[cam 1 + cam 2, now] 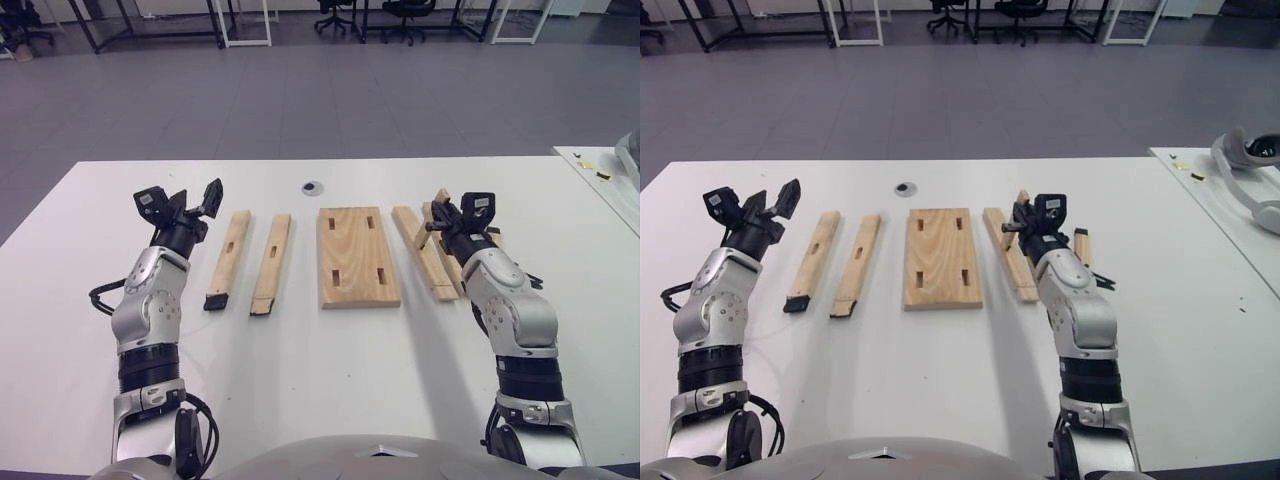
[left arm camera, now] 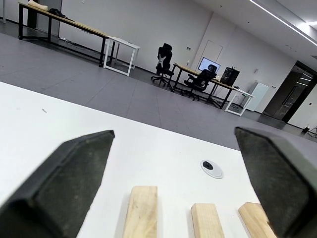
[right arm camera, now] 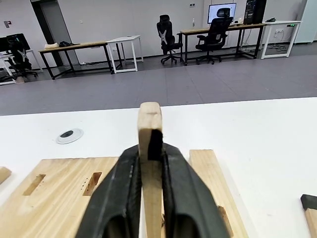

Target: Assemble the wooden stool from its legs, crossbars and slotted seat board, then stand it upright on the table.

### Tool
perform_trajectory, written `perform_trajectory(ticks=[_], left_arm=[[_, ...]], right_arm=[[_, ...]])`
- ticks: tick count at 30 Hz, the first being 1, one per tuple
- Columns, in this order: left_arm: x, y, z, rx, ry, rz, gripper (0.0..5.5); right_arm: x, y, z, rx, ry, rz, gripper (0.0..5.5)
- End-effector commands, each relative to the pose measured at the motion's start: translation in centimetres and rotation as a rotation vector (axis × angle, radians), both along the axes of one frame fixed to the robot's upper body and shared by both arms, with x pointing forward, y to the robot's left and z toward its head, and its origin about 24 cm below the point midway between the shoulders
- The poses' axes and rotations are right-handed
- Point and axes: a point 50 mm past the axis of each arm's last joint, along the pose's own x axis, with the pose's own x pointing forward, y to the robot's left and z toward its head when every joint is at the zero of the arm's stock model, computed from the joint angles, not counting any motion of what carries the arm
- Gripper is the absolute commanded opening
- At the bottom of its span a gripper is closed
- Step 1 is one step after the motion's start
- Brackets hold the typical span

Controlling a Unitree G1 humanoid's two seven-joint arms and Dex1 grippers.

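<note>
Right tool (image 3: 150, 149) pinches a wooden bar (image 3: 149, 119) near its end (left tool (image 1: 182, 197) gapes wide); it may pivot and knock the seat board (image 1: 358, 255).

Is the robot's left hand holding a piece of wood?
No, the left jaws stand wide open with nothing between them, over the table beside the nearest leg.

Slotted seat board (image 1: 359, 256) lies flat, two black-tipped legs (image 1: 229, 257) parallel on its left.
</note>
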Motion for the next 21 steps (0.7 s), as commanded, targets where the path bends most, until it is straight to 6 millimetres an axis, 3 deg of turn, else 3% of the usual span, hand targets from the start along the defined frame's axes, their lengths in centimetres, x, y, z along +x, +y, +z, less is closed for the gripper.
perform_trajectory(ticks=[1, 7, 21], left_arm=[[0.3, -0.1, 0.8, 0.022, -0.009, -0.018, 4.46], [0.5, -0.5, 1.1, 0.021, -0.016, -0.041, 4.46], [0.7, -0.8, 1.7, 0.027, -0.028, -0.062, 4.46]], right_arm=[[0.4, -0.5, -0.3, -0.030, 0.003, -0.005, 0.41], [1.0, -0.6, 0.8, -0.061, -0.056, 0.010, 0.41], [1.7, -1.6, 0.1, -0.077, -0.056, -0.014, 0.41]])
